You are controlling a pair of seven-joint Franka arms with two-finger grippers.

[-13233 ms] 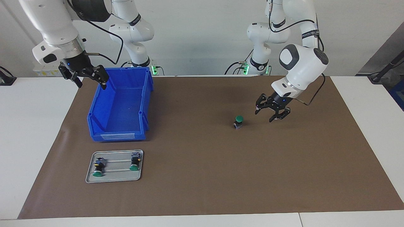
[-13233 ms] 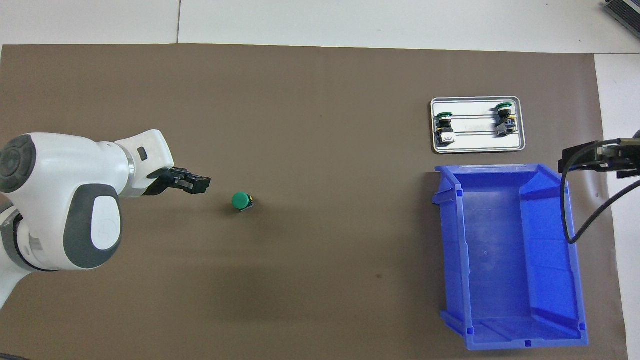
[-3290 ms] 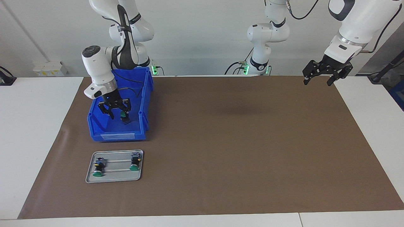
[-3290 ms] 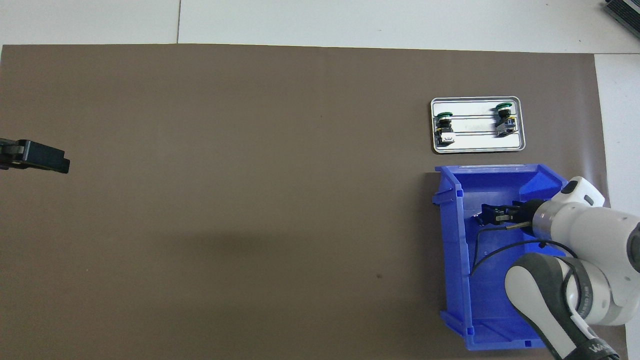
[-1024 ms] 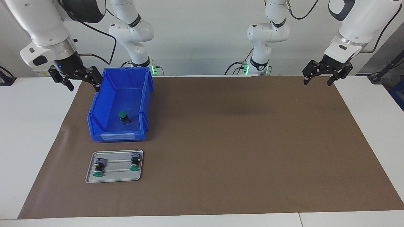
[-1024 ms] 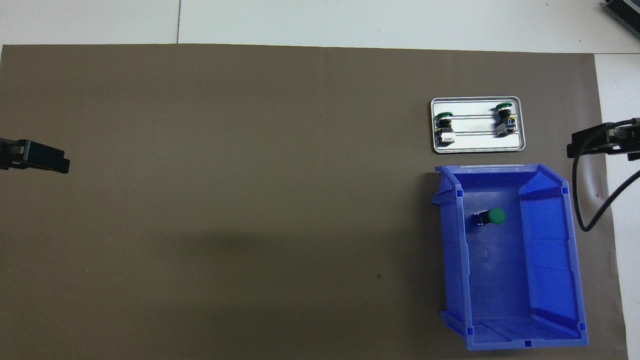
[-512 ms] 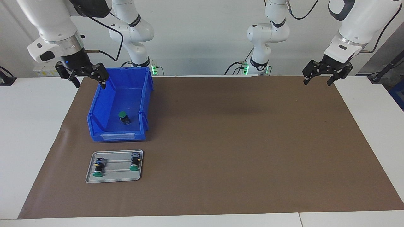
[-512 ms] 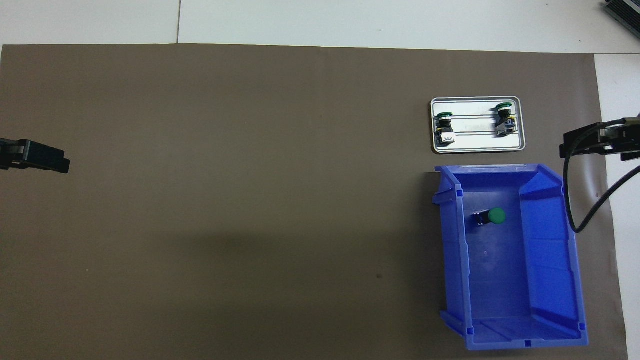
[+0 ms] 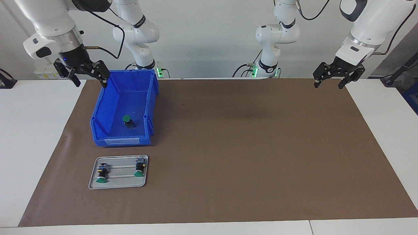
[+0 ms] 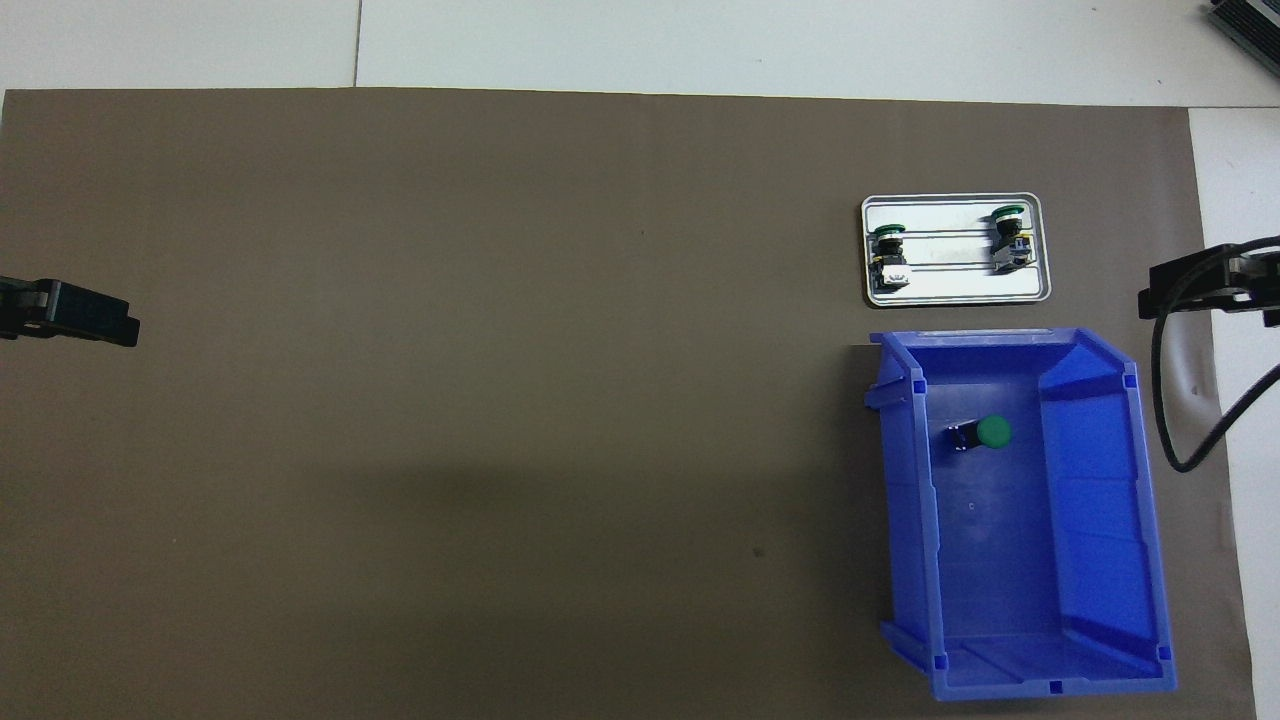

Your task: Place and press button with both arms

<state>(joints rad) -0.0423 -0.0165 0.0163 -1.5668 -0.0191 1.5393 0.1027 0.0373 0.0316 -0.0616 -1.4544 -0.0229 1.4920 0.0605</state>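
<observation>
Button (image 9: 127, 120) upright in blue bin (image 9: 112, 141); bin label unreadable. Left hand (image 9: 333, 78), right hand (image 9: 87, 78) raised, spread, empty.

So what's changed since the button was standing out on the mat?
The button has moved from the mat's middle into the blue bin, set there and let go by the right arm. The right end effector is now open, up by the bin's end nearest the tray. The left end effector has withdrawn, open, over the middle of the mat's edge at its own end. The tray and its two buttons haven't moved.
</observation>
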